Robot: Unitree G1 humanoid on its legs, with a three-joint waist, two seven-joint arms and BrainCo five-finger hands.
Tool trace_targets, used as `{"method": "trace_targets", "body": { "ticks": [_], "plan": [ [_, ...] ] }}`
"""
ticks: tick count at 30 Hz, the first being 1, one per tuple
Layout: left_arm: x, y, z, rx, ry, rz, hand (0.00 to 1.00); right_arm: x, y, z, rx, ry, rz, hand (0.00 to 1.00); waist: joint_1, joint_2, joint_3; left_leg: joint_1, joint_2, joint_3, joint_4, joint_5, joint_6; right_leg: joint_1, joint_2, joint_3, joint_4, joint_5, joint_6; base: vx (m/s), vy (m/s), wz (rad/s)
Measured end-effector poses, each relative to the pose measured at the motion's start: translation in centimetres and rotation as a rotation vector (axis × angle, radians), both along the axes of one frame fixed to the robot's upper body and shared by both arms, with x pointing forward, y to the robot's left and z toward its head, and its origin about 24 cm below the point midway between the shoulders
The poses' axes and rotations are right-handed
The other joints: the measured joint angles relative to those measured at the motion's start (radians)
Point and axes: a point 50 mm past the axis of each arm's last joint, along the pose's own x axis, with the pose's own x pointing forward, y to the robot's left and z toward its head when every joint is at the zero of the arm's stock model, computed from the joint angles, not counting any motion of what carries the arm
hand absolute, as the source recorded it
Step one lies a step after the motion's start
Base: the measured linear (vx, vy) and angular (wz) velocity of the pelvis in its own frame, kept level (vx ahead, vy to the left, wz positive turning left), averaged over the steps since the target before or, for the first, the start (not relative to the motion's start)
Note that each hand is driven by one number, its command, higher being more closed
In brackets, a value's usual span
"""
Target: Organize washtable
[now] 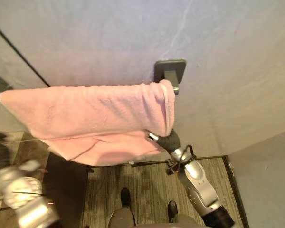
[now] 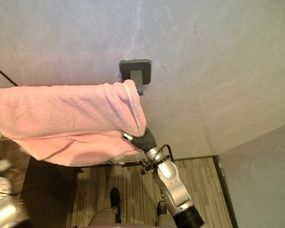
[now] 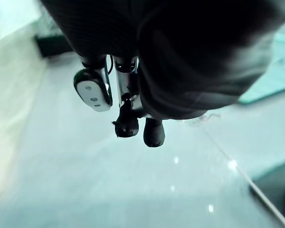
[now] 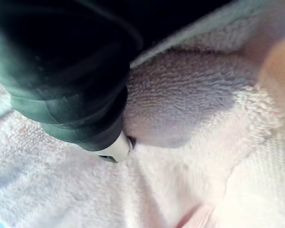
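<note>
Carrier: we see a dark square wall bracket [image 1: 170,71] fixed to the grey wall [image 1: 228,57], above the right robot hand [image 1: 169,141]. Its rail is hidden under cloth.
On it: a pink towel [image 1: 85,114] hangs folded over the rail and runs from the bracket off to the robot hand's left.
Towel end: the end by the bracket droops onto the robot hand and touches it.
Floor: we see a striped floor [image 1: 147,185] well below the robot hand.

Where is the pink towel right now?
In the eye views the pink towel hangs on the wall, just left of the dark bracket, with the right hand tucked under its right end.
</note>
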Motion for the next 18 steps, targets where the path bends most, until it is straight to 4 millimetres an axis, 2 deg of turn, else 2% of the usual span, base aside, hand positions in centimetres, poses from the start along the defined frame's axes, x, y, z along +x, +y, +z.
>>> {"method": "trace_targets", "body": {
  "ticks": [2, 8, 13, 14, 18],
  "plan": [
    [0.2, 0.0, 0.1, -0.003, -0.017, 0.005, 1.00, 0.2, -0.5, 0.1, -0.003, -0.007, -0.021, 1.00, 0.001, 0.000, -0.005, 0.000, -0.002, 0.000, 0.000, 0.000, 0.000, 0.001, 0.000, 0.000, -0.002, 0.001, 0.001, 0.00, -0.004, -0.02],
    [0.6, -0.1, -1.7, -0.072, 0.018, 0.003, 1.00, -0.2, -0.8, -0.7, -0.011, 0.028, -0.032, 1.00, 0.001, -0.015, -0.037, -0.004, -0.006, -0.002, 0.000, 0.000, 0.000, 0.005, -0.001, -0.002, -0.017, 0.010, 0.003, 0.00, 0.000, 0.00],
    [0.9, -0.2, -2.1, -0.084, 0.031, -0.007, 1.00, -0.3, -0.9, -1.2, -0.015, 0.051, -0.038, 1.00, 0.001, -0.011, -0.063, -0.004, -0.008, -0.005, -0.005, 0.001, 0.001, 0.005, -0.002, -0.003, -0.017, 0.013, 0.004, -0.01, -0.001, 0.00],
    [0.9, -0.2, -2.2, -0.086, 0.032, -0.008, 1.00, -0.4, -1.0, -1.4, -0.015, 0.057, -0.040, 0.00, 0.001, -0.008, -0.070, -0.004, -0.009, -0.005, -0.005, 0.001, 0.001, 0.004, -0.002, -0.002, -0.017, 0.014, 0.004, 0.00, 0.000, 0.00],
    [0.9, -0.2, -2.3, -0.092, 0.036, -0.006, 1.00, -0.6, -1.3, -1.8, -0.017, 0.075, -0.057, 0.00, 0.001, -0.002, -0.087, -0.004, -0.009, -0.006, -0.005, 0.001, 0.001, 0.004, -0.003, -0.002, -0.017, 0.015, 0.004, 0.00, 0.000, 0.00]
  ]
}}
